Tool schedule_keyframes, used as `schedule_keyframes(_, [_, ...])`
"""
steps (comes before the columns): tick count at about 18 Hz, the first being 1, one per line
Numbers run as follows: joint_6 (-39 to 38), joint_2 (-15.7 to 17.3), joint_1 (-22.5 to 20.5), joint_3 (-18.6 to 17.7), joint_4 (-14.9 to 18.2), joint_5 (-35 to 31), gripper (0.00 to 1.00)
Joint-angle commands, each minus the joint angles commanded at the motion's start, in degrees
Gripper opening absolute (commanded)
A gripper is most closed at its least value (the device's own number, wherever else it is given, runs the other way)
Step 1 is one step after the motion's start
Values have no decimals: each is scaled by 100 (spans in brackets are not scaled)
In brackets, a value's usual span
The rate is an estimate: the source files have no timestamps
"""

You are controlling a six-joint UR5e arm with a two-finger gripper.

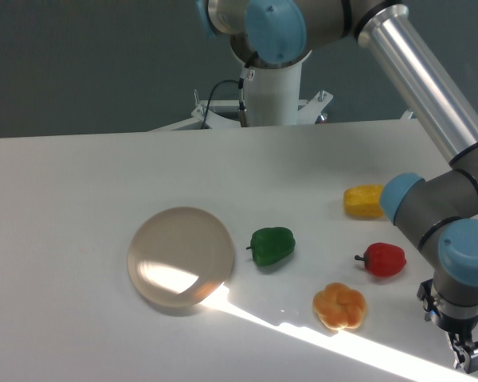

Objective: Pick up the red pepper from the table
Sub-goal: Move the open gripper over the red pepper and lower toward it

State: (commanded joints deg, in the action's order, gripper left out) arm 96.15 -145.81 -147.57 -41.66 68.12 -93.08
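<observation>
Red pepper (384, 259): it lies on its side on the table (80, 318), right part, with the short dark stem pointing left. Nothing touches it.
Pincer (470, 356): it hangs low at the bottom right corner, pointing down, to the right of the red pepper and lower in the picture, apart from it. Only a small dark part of the fingers shows at the picture's edge, but they are spread. Nothing is seen between them.
Arm (430, 76): the grey wrist with blue caps stands just right of the red pepper; a long silver tube goes up and left to the base behind the table.
Yellow pepper (362, 200): it sits above the red pepper, partly hidden behind a blue cap of the wrist.
Orange lobed pepper (340, 306): it is near the red pepper, to the left and lower, in a band of bright light.
Green pepper (272, 246): it is in the middle of the table, left of the red one.
Round plate (180, 256): beige, glossy, just left of the green pepper, not touching it.
</observation>
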Motion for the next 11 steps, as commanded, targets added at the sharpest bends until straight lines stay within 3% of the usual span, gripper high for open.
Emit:
schedule_keyframes(6, [26, 70, 123, -97, 9, 27, 100])
schedule_keyframes(11, [393, 403, 132, -500, 35, 9, 100])
